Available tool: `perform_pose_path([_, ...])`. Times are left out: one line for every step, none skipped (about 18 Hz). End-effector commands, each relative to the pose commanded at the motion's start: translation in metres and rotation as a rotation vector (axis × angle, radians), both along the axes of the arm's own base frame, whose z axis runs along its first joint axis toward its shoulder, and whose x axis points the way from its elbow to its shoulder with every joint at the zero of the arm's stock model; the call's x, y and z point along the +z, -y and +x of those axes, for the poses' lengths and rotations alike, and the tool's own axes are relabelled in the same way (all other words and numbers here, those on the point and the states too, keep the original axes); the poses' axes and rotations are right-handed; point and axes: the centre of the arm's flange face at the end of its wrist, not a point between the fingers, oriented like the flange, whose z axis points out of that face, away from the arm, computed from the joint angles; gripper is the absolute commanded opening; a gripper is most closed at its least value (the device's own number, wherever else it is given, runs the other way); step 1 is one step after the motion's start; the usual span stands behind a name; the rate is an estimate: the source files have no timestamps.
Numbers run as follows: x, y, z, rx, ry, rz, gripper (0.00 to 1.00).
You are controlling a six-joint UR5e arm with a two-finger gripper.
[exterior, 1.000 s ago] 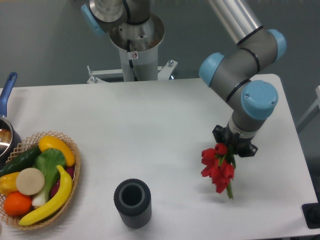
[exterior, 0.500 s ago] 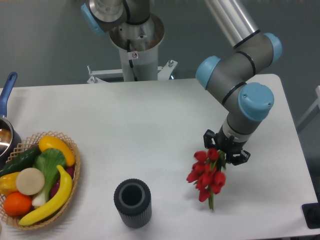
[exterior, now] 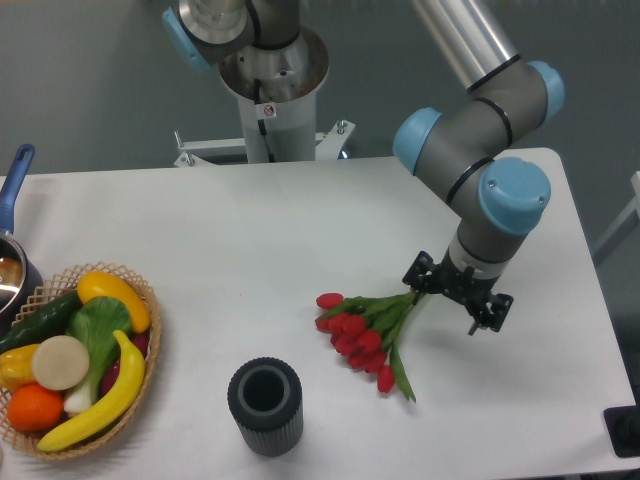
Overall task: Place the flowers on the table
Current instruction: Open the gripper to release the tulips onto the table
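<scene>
The flowers [exterior: 358, 330], a small bunch of red tulips with green stems and leaves, lie flat on the white table [exterior: 300, 220], right of centre. The buds point left and the stem ends point right, toward the gripper. My gripper [exterior: 455, 299] hangs from the arm just right of the stem ends, low over the table. Its jaws stand apart and hold nothing. The stem tips lie close to the left finger [exterior: 417, 276]; I cannot tell whether they touch it.
A dark ribbed cup [exterior: 265, 405] stands upright near the front edge, left of the flowers. A wicker basket [exterior: 152, 335] of vegetables sits at the front left. A pot with a blue handle [exterior: 14, 175] is at the left edge. The robot base [exterior: 270, 90] stands behind the table.
The flowers hung from the shut gripper above the table earlier. They were lowered and shifted left, and now lie flat on the table, released. The jaws have opened.
</scene>
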Motion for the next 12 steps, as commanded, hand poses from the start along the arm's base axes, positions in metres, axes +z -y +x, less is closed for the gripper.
perform_pose_path([0.004, 0.002, 0.0, -0.041, -0.012, -0.001, 1.0])
perform_pose_path([0.004, 0.004, -0.001, -0.082, -0.016, -0.003, 1.0])
perform_pose_path([0.003, 0.007, -0.001, -0.112, -0.017, -0.005, 1.0])
perform_pose_path([0.003, 0.011, -0.001, -0.132, -0.018, -0.009, 1.0])
perform_pose_path([0.021, 0.031, 0.001, -0.154, -0.043, -0.007, 1.0])
perform_pose_path([0.024, 0.042, 0.002, -0.173, -0.046, -0.015, 1.0])
perform_pose_path([0.03, 0.052, 0.001, -0.205, -0.054, -0.02, 1.0])
perform_pose_path([0.035, 0.06, 0.0, -0.232, -0.055, -0.025, 1.0])
perform_pose_path([0.038, 0.069, -0.002, -0.234, -0.048, -0.029, 1.0])
perform_pose_path([0.039, 0.074, -0.003, -0.228, -0.04, -0.03, 1.0])
perform_pose_path([0.04, 0.073, -0.002, -0.229, -0.04, -0.03, 1.0])
perform_pose_path([0.042, 0.072, 0.0, -0.231, -0.04, -0.032, 1.0])
